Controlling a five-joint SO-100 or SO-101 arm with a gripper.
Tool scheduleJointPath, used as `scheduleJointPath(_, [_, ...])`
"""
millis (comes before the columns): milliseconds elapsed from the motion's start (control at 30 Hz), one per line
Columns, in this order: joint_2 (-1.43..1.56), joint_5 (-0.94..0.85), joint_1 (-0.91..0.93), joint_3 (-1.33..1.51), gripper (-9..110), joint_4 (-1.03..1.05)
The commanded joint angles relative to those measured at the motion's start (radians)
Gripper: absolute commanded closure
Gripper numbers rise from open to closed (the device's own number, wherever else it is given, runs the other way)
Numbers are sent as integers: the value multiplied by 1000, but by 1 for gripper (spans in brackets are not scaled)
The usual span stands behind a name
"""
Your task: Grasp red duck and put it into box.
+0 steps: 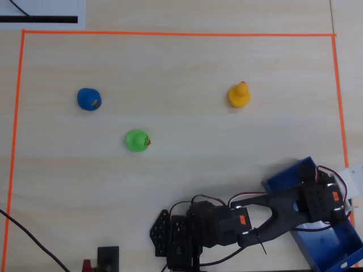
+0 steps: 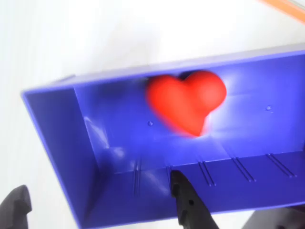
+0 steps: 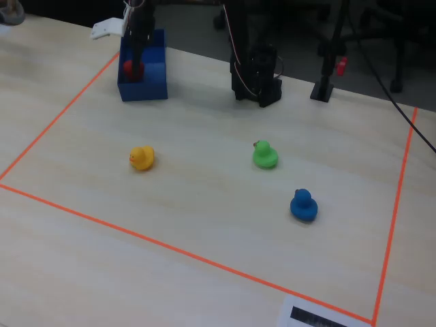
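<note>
The red duck (image 2: pixel 187 106) shows blurred inside the dark blue box (image 2: pixel 66 143), against its far wall. In the wrist view my gripper (image 2: pixel 102 206) is open, its two dark fingers wide apart over the box's near corner with nothing between them. The fixed view has the red duck (image 3: pixel 129 67) as a small red patch in the box (image 3: pixel 146 88), right under the gripper (image 3: pixel 136 56). From overhead, the arm covers the upper part of the box (image 1: pixel 334 249) and hides the duck; the gripper (image 1: pixel 326 195) hangs over the box.
A yellow duck (image 1: pixel 239 94), a green duck (image 1: pixel 136 140) and a blue duck (image 1: pixel 89 99) stand apart on the wooden table inside an orange tape border (image 1: pixel 170 33). The arm's base (image 1: pixel 181 238) sits at the near edge, with cables at the lower left.
</note>
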Motion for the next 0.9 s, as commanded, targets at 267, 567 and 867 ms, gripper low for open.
scheduleJointPath(267, [382, 225, -477, -49, 101, 117])
scheduleJointPath(567, [1098, 232, -1183, 732, 101, 97])
scheduleJointPath(867, [1683, 92, -1385, 1371, 101, 202])
